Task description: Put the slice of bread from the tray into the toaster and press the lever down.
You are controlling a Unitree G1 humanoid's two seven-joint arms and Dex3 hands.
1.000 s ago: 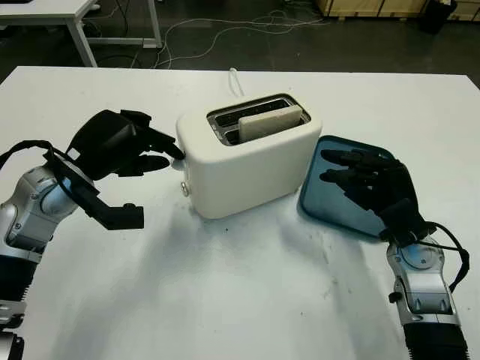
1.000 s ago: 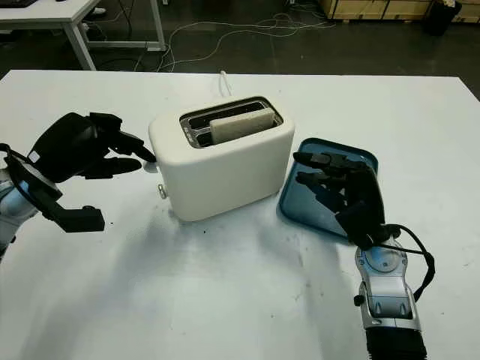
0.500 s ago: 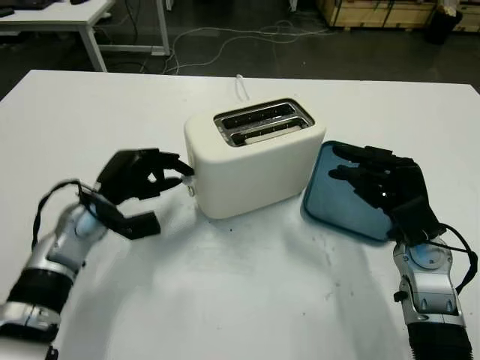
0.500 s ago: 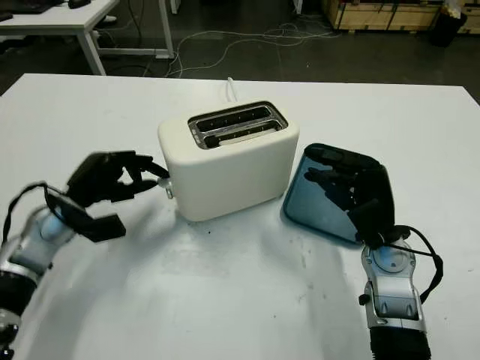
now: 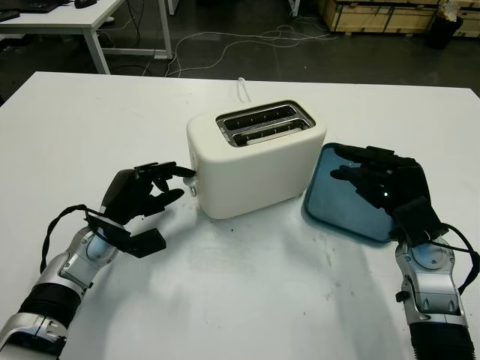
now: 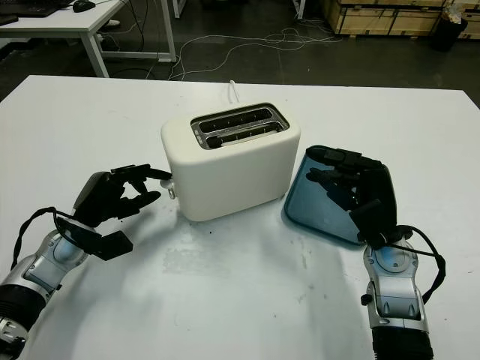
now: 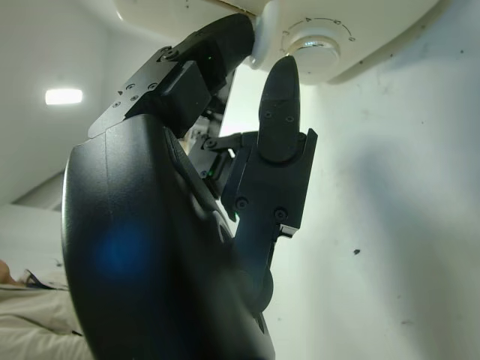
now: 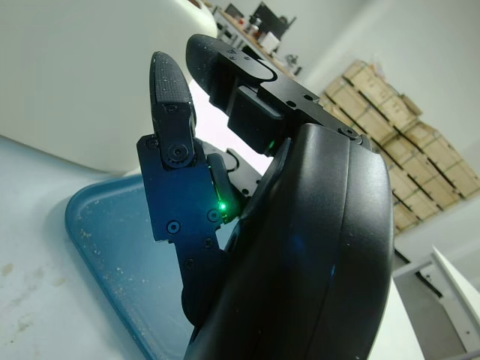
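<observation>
The white toaster [image 5: 255, 165] stands mid-table, its two slots [image 5: 266, 125] facing up. Inside them I cannot tell bread from the metal guides. My left hand [image 5: 171, 180] is at the toaster's left end, open, with one fingertip [image 7: 225, 37] on the white lever [image 5: 189, 174], which sits low, just above the round dial [image 7: 315, 49]. The blue tray [image 5: 337, 214] lies right of the toaster with nothing on it. My right hand [image 5: 367, 174] hovers open over the tray's right part.
A white cable [image 5: 241, 84] runs off the back of the toaster. The white table [image 5: 247, 300] is bare in front. Beyond its far edge lie floor cables, a desk [image 5: 52, 15] far left and wooden crates [image 5: 375, 15] far right.
The bread that stood out of the nearer slot has sunk inside. My left hand has dropped lower beside the toaster's end, its fingertip following the lever down. The right hand stayed over the tray.
</observation>
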